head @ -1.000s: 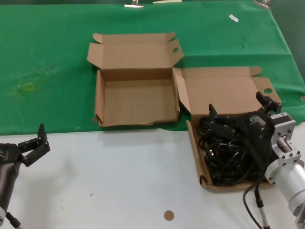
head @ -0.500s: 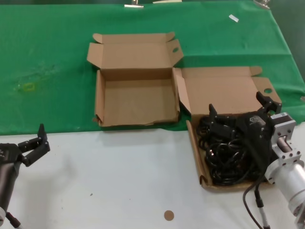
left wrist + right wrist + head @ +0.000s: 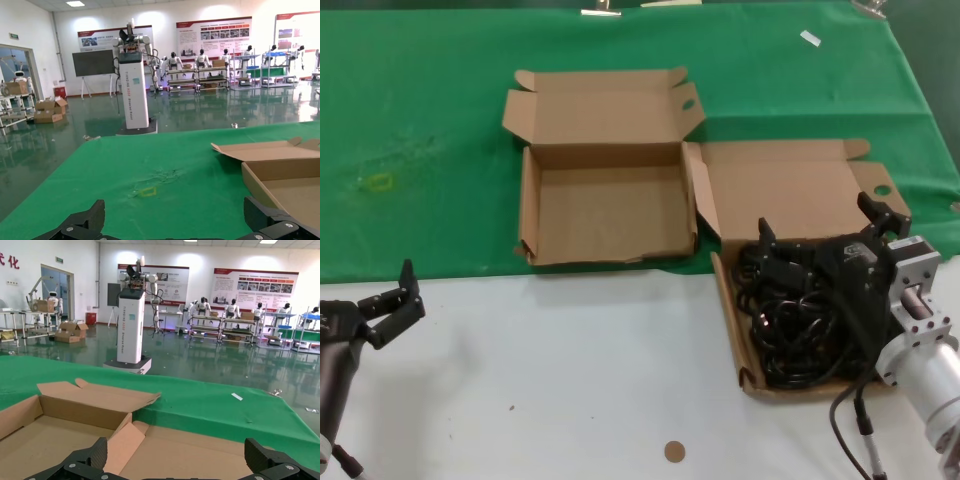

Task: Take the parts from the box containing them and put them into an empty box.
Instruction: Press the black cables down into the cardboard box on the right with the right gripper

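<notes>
Power cords heaped in right-hand carton, beside empty carton. Right gripper above heap, jaws spread wide; best closed around one whole coil, not a stray loop. Left gripper parked low, jaws spread. Cord count and plugs hard to make out.

Cords in right box; empty box left, farther back.

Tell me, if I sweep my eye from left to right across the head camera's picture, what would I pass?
Left gripper, open, at the near left edge → empty cardboard box on the green cloth → box holding the black power cords → right gripper, open over those cords.
</notes>
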Action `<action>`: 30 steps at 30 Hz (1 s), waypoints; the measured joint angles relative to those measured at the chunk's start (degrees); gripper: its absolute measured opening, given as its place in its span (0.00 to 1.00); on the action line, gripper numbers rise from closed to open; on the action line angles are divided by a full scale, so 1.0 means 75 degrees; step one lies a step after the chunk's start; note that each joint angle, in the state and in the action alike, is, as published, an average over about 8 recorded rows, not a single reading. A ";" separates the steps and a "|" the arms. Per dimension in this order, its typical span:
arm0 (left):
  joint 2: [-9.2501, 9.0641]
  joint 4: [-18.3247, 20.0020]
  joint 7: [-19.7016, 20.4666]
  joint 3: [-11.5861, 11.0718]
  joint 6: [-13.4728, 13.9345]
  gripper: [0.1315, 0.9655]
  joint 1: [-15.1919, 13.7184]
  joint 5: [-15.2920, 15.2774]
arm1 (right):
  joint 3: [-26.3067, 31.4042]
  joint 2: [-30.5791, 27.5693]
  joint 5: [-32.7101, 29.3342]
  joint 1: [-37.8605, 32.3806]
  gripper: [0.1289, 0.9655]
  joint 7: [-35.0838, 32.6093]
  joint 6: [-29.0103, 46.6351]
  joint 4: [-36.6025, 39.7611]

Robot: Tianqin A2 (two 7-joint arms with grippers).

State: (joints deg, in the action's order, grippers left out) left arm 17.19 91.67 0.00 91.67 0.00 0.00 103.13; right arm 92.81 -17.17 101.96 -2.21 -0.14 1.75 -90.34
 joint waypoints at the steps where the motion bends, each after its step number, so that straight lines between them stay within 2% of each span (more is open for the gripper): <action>1: 0.0000 0.0000 0.0000 0.0000 0.0000 1.00 0.0000 0.0000 | 0.0000 0.0000 0.0000 0.0000 1.00 0.0000 0.0000 0.0000; 21: 0.0000 0.0000 0.0000 0.0000 0.0000 1.00 0.0000 0.0000 | 0.0000 0.0000 0.0000 0.0000 1.00 0.0000 0.0000 0.0000; 30: 0.0000 0.0000 0.0000 0.0000 0.0000 0.96 0.0000 0.0000 | 0.0005 -0.0003 0.0000 0.0000 1.00 0.0001 -0.0008 -0.0002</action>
State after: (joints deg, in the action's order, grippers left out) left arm 17.19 91.67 0.00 91.67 0.00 0.00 103.13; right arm 92.85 -17.19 101.96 -2.21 -0.13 1.69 -90.36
